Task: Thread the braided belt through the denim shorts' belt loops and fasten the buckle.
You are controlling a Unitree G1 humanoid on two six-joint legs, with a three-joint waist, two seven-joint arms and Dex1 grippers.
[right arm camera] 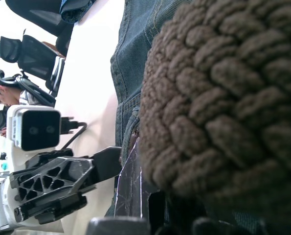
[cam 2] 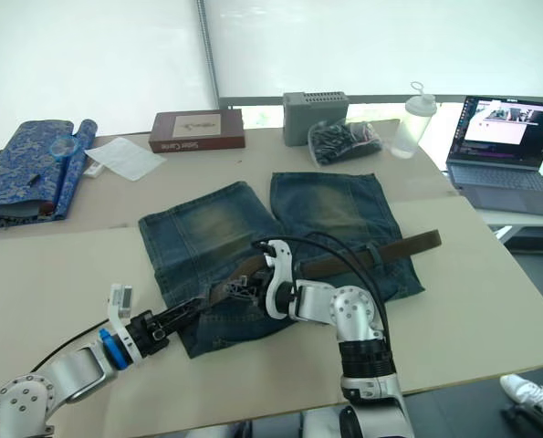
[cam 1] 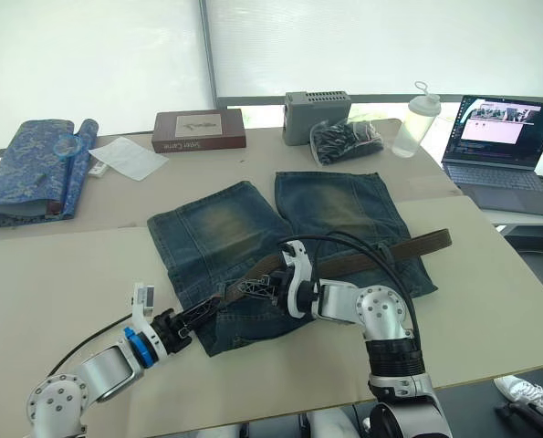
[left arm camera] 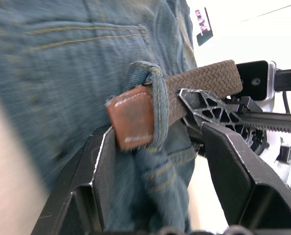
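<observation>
Left eye view: denim shorts (cam 1: 253, 246) spread flat on the bench (cam 1: 61, 274) at frame centre, legs pointing to the upper frame, waistband toward the lower edge. Braided belt (cam 1: 390, 251) lying across the shorts from right of centre down to the lower-left waistband.

Left end effector (cam 1: 201, 315) at lower left, at the corner of the waistband. Left wrist view: fingers (left arm camera: 96, 176) spread wide on either side of a belt loop (left arm camera: 152, 105), with the leather belt tip (left arm camera: 130, 122) poking out through that loop, not clamped.

Right end effector (cam 1: 253, 287) at frame centre, on the belt just beside the left one; fingers closed on the strap, woven texture pressed close in the right wrist view.

Upper frame: rolled blue cloth (cam 1: 34, 169) far left, book (cam 1: 198, 130), grey box (cam 1: 317, 114), bottle (cam 1: 415, 119), laptop (cam 1: 504, 146) far right.
</observation>
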